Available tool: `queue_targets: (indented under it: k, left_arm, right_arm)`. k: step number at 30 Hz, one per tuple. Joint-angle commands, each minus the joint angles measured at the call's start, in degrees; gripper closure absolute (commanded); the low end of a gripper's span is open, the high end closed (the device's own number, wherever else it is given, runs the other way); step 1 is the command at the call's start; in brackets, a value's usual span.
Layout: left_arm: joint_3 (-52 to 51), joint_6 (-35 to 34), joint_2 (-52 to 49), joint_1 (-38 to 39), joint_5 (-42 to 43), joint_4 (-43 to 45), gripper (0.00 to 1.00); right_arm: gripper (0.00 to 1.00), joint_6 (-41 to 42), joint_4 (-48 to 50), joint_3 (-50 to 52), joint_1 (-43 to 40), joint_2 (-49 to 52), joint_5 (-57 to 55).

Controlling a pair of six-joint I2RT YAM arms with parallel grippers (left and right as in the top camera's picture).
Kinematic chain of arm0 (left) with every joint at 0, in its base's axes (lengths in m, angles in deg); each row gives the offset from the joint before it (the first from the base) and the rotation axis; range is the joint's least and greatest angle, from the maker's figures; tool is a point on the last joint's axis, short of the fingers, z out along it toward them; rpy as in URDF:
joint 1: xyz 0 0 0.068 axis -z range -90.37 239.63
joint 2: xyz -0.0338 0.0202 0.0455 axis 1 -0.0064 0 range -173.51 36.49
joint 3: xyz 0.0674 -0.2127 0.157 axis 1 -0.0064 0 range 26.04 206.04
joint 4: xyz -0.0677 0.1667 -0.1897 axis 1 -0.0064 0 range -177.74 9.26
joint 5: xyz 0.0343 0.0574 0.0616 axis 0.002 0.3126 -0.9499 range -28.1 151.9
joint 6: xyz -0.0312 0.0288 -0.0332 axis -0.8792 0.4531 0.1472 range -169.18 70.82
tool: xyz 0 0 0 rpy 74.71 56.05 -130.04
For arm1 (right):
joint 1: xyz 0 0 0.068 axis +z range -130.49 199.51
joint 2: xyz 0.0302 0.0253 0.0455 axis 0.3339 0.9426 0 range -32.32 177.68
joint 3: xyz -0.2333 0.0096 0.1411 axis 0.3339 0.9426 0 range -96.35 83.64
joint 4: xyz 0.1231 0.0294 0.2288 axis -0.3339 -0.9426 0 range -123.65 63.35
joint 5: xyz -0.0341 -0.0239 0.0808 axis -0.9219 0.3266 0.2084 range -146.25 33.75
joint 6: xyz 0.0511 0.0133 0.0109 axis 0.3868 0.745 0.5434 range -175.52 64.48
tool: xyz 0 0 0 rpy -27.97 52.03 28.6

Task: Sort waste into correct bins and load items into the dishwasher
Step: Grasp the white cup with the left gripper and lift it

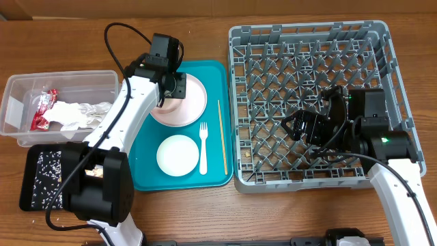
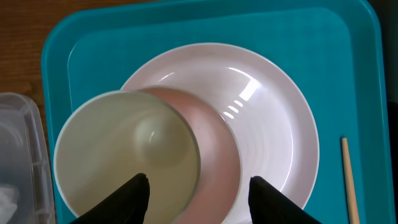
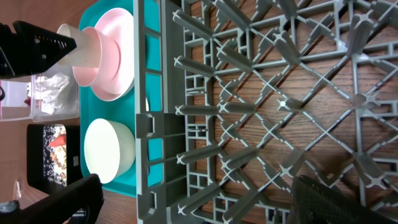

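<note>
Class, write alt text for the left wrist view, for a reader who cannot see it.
A whitish cup sits in a pink bowl on a pale pink plate, on a teal tray. The left gripper's black fingers reach in from the bottom edge, one over the cup and one beside the bowl. A wooden chopstick lies at right.

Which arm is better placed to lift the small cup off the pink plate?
Left: the left pincer straddles the cup on the plate; the right pincer hangs open over the rack.
</note>
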Motion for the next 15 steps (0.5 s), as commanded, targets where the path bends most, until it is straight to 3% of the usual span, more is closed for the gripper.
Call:
queue_targets:
  k: [1, 8, 15]
  left_arm:
    - [0.9, 2.8, 0.0, -0.2, -0.8, 1.5, 0.46]
    - [0.9, 2.8, -2.2, -0.3, -0.8, 1.9, 0.56]
    - [0.9, 2.8, -4.2, -0.3, -2.7, 2.3, 0.59]
  right_arm:
    - [0.0, -0.7, 0.0, -1.1, -0.2, -0.3, -0.1]
    - [0.0, -0.7, -0.6, -1.1, -0.2, -0.3, -1.1]
    - [0.0, -0.9, -0.9, -1.1, -0.2, -0.3, -2.5]
